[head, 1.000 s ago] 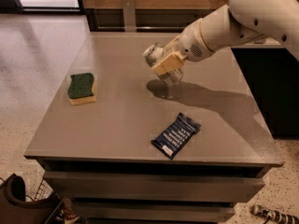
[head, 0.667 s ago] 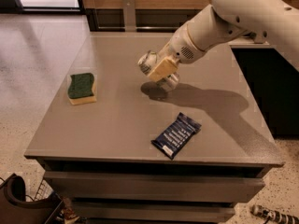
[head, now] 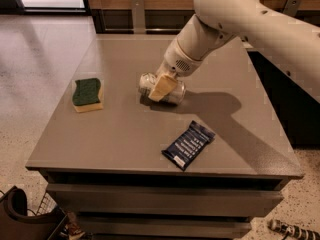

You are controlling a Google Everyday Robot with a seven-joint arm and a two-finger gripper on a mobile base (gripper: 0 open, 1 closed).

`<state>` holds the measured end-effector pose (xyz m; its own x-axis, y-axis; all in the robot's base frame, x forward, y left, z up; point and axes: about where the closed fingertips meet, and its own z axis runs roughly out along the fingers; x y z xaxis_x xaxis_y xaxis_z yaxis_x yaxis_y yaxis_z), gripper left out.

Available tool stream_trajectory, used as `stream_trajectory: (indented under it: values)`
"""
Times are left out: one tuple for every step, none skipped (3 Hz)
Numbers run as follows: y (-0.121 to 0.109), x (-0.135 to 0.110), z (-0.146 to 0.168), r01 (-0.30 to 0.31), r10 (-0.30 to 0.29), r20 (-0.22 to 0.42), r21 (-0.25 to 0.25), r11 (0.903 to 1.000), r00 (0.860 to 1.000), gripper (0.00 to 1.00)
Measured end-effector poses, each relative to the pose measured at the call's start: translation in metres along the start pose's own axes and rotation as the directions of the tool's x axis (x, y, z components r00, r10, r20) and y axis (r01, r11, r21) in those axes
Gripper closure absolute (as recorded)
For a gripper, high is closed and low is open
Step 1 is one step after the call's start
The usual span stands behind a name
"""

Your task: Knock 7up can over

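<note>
Lowered since a moment ago, the 7up can (head: 175,94) now lies on its side at mid-desk instead of hanging tilted above it. Nearest, a dark blue snack wrapper (head: 188,145) lies by the desk's (head: 125,134) front edge, apart from the can. A green-and-yellow sponge (head: 87,94) sits well left. The gripper (head: 161,90) clasps the can, with the white arm (head: 225,24) reaching in from the far right.

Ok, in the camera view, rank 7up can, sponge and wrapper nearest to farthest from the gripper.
1. 7up can, at the gripper, mid-table.
2-3. green sponge, picture-left, and dark blue wrapper, near the front edge: too close to call.
</note>
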<state>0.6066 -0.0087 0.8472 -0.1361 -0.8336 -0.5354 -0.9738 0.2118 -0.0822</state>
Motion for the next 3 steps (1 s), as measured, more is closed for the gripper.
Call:
stream_trajectory:
  values:
    - [0.0065, -0.0073, 0.0279, 0.017, -0.018, -0.026, -0.046, 0.9988, 1.000, 0.75]
    - [0.0065, -0.0089, 0.0261, 0.017, -0.019, -0.026, -0.047, 0.9987, 0.999, 0.44]
    - [0.0070, -0.0092, 0.0268, 0.018, -0.019, -0.026, -0.049, 0.9987, 0.999, 0.22]
